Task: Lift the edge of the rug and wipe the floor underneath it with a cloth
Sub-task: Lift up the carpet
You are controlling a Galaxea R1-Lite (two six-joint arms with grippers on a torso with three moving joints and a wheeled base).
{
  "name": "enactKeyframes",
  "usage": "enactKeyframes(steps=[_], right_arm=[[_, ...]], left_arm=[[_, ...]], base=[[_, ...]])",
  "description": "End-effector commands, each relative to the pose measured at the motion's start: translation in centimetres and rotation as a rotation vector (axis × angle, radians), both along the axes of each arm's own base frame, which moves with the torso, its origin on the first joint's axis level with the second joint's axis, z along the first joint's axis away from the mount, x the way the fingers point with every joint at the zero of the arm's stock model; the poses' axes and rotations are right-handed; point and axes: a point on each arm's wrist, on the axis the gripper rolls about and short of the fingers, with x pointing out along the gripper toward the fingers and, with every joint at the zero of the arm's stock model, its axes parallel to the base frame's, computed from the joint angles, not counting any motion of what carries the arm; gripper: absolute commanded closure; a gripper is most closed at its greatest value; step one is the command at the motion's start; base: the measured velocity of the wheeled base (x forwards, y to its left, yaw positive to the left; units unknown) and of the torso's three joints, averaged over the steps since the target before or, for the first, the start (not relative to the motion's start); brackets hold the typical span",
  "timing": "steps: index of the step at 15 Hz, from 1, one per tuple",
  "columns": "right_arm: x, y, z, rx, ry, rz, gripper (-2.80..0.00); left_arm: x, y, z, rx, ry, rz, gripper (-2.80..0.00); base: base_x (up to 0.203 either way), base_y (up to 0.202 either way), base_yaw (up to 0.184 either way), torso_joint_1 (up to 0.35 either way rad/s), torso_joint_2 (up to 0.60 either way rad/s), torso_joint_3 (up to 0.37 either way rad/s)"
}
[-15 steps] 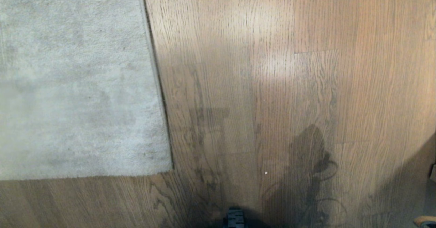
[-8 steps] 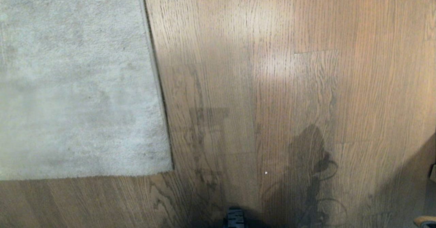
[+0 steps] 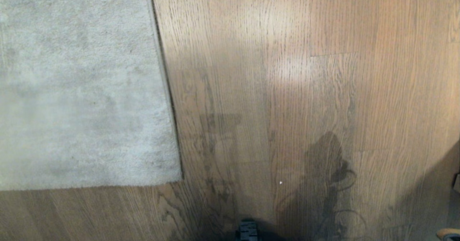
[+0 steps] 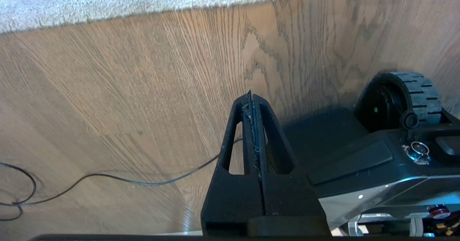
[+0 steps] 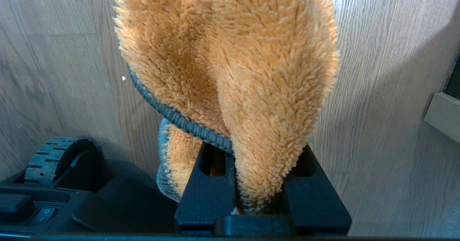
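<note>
Rug edge point(image 3: 169, 90): lies flat on floor point(image 3: 287, 90); long axis runs away from robot, near corner toward its left.
Left gripper point(image 4: 253, 104): shut, empty; nearer arm, rug ahead across bare planks.
Right gripper point(image 5: 258, 198): clamps cloth point(image 5: 230, 72).
Obstacle: cable point(image 4: 107, 178).

We see only one corner of the rug point(image 3: 82, 86); the rest runs past the head view's top and left edges. The cloth point(image 5: 233, 72) is cut off by the right wrist picture's top and covers the right gripper point(image 5: 258, 183) fingertips. A black cable point(image 4: 107, 178) leaves the left wrist picture, its ends unseen. Neither arm appears in the head view.
</note>
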Motion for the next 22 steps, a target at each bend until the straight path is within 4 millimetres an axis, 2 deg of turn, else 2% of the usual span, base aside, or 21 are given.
enactKeyframes(steps=[1,16,19,22], right_arm=[[0.0,0.0,0.0,-0.001,0.001,0.000,0.00],[0.0,0.0,0.0,-0.001,0.001,0.000,0.00],[0.0,0.0,0.0,-0.001,0.001,0.000,0.00],[0.0,0.0,0.0,-0.001,0.001,0.000,0.00]], left_arm=[[0.1,0.0,0.0,0.001,0.013,-0.003,0.00],[0.1,0.0,0.0,0.002,-0.006,-0.003,0.00],[0.5,0.2,2.2,0.026,-0.068,0.089,0.00],[0.8,0.2,2.0,0.020,-0.022,0.104,0.00]], base=[[0.000,0.000,0.000,0.000,0.00,0.000],[0.000,0.000,0.000,0.000,0.00,0.000],[0.000,0.000,0.000,0.000,0.00,0.000],[0.000,0.000,0.000,0.000,0.00,0.000]])
